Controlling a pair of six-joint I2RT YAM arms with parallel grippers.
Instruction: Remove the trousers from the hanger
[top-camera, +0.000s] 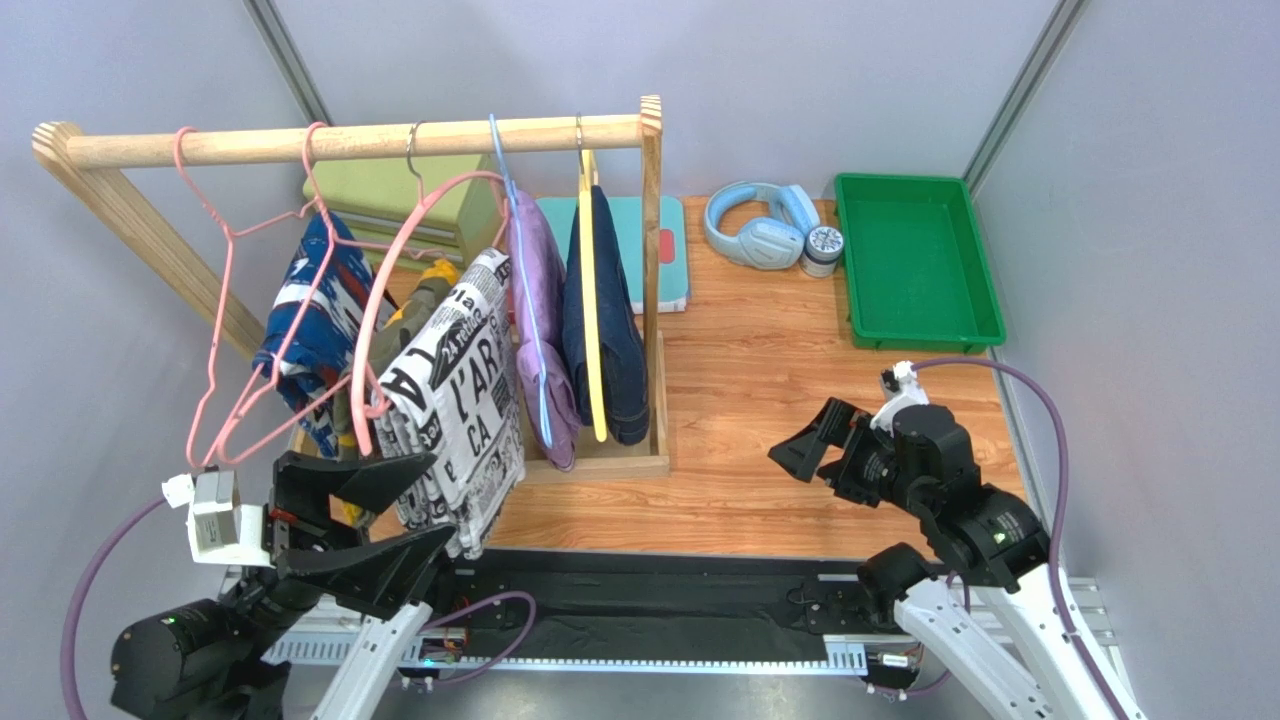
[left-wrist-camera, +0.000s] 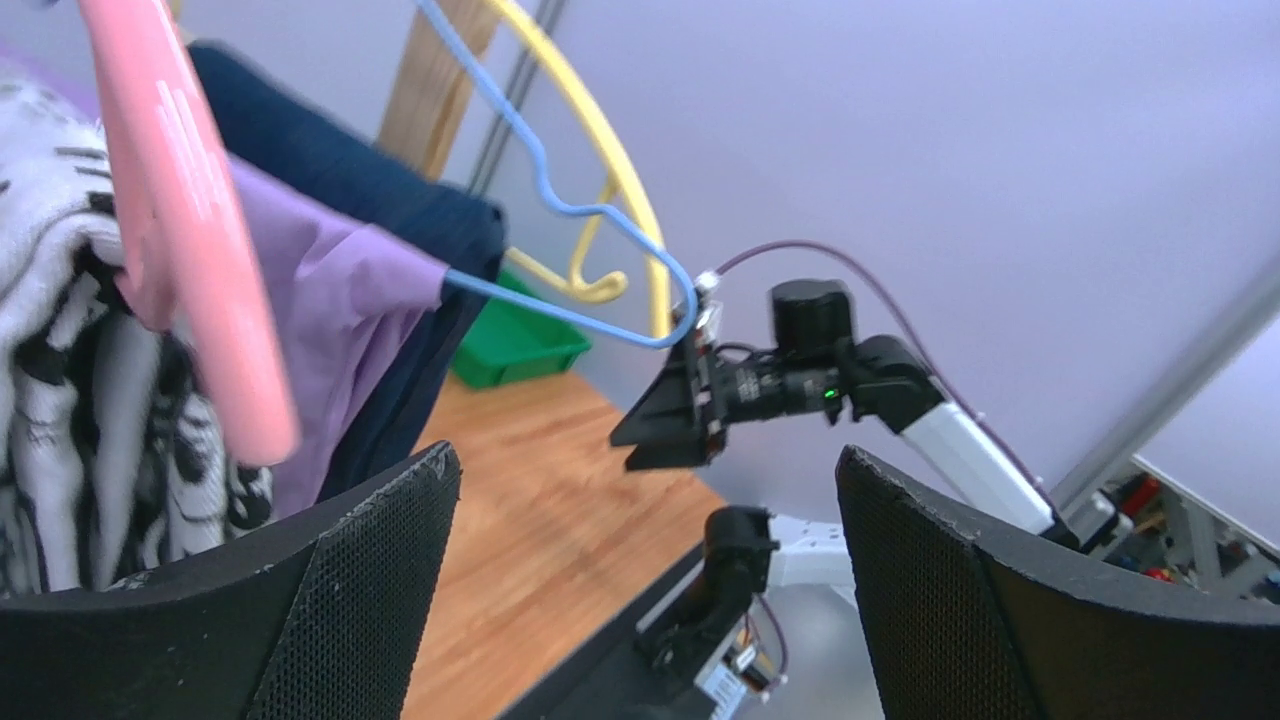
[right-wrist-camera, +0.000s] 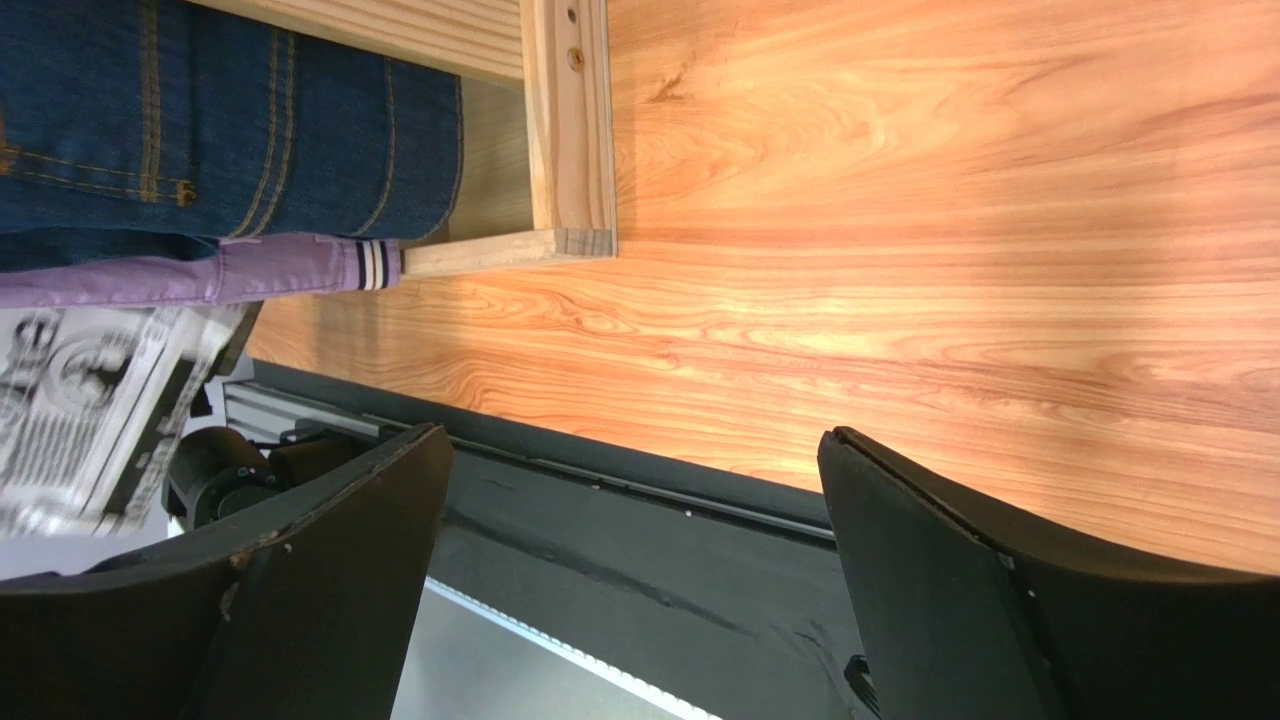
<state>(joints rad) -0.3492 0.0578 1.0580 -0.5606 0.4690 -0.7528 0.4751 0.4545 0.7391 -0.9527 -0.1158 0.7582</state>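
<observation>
- Left gripper (top-camera: 439, 495): jaws wide apart, empty, beside black-and-white printed cloth trousers (top-camera: 451, 393) draped on a curved pink plastic hanger (top-camera: 406, 225).
- Right gripper (top-camera: 801, 450): jaws apart, empty, above the wood-grain counter (top-camera: 751, 360).

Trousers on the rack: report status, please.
Left fingers open, near printed trousers. Right fingers open, over table. Trousers on pink hanger. Purple garment close beside.

The left arm (top-camera: 158, 653) and right arm (top-camera: 992, 533) each have white links, black motor joints with a small green light, a trailing purple cable, and broad black fingers on the left gripper (top-camera: 436, 503) and right gripper (top-camera: 800, 432).
</observation>
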